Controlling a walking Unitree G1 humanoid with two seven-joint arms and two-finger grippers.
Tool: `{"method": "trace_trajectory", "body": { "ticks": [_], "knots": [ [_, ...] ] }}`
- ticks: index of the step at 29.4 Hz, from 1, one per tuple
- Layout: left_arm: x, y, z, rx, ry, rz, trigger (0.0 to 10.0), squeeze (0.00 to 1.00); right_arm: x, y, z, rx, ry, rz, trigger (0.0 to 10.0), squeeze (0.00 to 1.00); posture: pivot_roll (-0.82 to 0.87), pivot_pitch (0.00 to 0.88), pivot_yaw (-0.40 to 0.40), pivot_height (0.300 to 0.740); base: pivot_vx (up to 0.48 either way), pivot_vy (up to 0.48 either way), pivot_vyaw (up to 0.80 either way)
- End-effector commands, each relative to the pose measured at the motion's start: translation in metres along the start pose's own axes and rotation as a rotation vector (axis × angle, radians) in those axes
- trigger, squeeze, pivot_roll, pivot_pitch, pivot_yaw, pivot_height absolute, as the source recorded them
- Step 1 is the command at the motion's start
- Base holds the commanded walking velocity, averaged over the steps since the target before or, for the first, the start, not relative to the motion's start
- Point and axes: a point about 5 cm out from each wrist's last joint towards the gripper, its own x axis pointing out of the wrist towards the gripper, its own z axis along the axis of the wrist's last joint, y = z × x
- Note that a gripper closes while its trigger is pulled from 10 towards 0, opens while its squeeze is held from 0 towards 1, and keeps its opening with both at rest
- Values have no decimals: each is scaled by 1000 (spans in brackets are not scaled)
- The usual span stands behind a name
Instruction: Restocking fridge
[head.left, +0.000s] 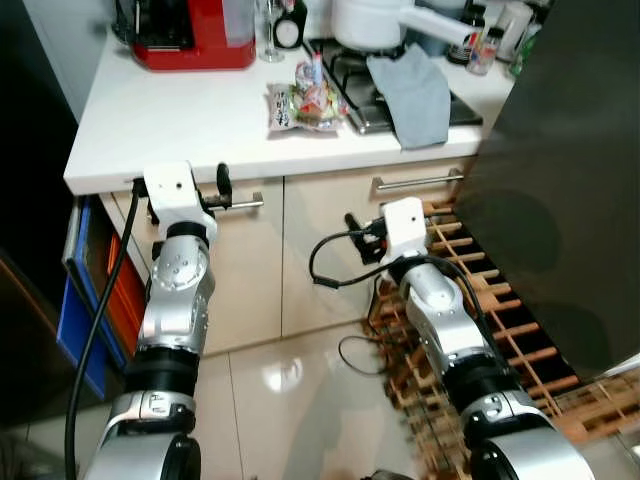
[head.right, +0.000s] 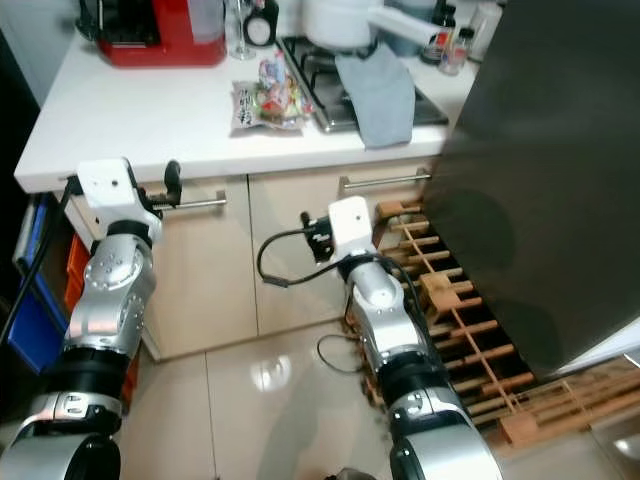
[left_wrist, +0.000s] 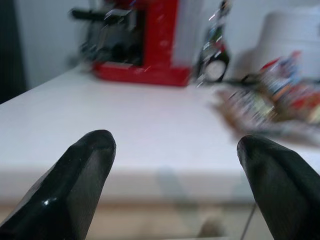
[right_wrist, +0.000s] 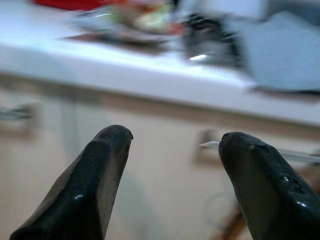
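Note:
A clear bag of colourful packaged food (head.left: 305, 103) lies on the white counter (head.left: 170, 120), next to the stove. My left gripper (left_wrist: 175, 145) is raised in front of the counter's edge at the left. It is open with nothing between its fingers, and it faces the bag across the counter top. My right gripper (right_wrist: 175, 137) is held lower, in front of the cabinet doors. It is open and empty too, and sits just below the counter's edge. A large dark door panel (head.left: 560, 180) stands at the right.
A red coffee machine (head.left: 195, 35) stands at the counter's back left. A grey cloth (head.left: 415, 90) lies over the stove (head.left: 350, 70). A wooden rack (head.left: 480, 300) leans below the dark panel. Blue crates (head.left: 85, 300) stand at the left. Glossy tiled floor (head.left: 290, 380) lies below.

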Motion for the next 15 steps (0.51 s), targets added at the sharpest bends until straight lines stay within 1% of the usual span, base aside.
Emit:
{"method": "trace_trajectory", "body": {
  "ticks": [1, 3, 5, 6, 7, 8, 10, 11, 12, 14, 15],
  "knots": [
    [4, -12, 15, 23, -64, -53, 10000, 0, 0, -13, 16, -19, -84, -68, 10000, 0, -17, 0, -40, 740, 480, 0, 0],
    [5, -14, 23, 37, -97, -70, 10000, 0, 1, -18, 27, 6, -145, -99, 10000, 0, -18, 0, -38, 740, 480, 0, 0],
    [6, -17, 33, 56, -144, -91, 10000, 0, 2, -25, 43, 58, -212, -153, 10000, 0, -20, 0, -37, 740, 480, 0, 0],
    [6, -17, 33, 56, -144, -91, 10000, 0, 2, -25, 43, 58, -212, -153, 10000, 0, -20, 0, -37, 740, 480, 0, 0],
    [7, -19, 41, 66, -176, -100, 10000, 0, 4, -29, 54, 95, -250, -180, 10000, 0, -21, 0, -36, 740, 480, 0, 0],
    [8, -22, 50, 74, -212, -110, 10000, 0, 8, -33, 69, 122, -297, -193, 10000, 0, -21, 0, -34, 740, 480, 0, 0],
    [9, -25, 63, 70, -253, -119, 10000, 0, 15, -36, 97, 143, -365, -184, 10000, 0, -21, 0, -31, 740, 480, 0, 0],
    [9, -25, 63, 70, -253, -119, 10000, 0, 15, -36, 97, 143, -365, -184, 10000, 0, -21, 0, -31, 740, 480, 0, 0],
    [9, -26, 67, 60, -260, -119, 10000, 0, 20, -36, 113, 146, -386, -166, 10000, 0, -21, 0, -31, 740, 480, 0, 0],
    [9, -27, 68, 54, -256, -125, 10000, 0, 26, -36, 121, 147, -371, -159, 10000, 0, -19, 0, -30, 740, 480, 0, 0],
    [10, -28, 68, 53, -254, -128, 10000, 0, 33, -35, 128, 194, -345, -140, 10000, 0, -17, 0, -29, 740, 480, 0, 0]
  ]
}}
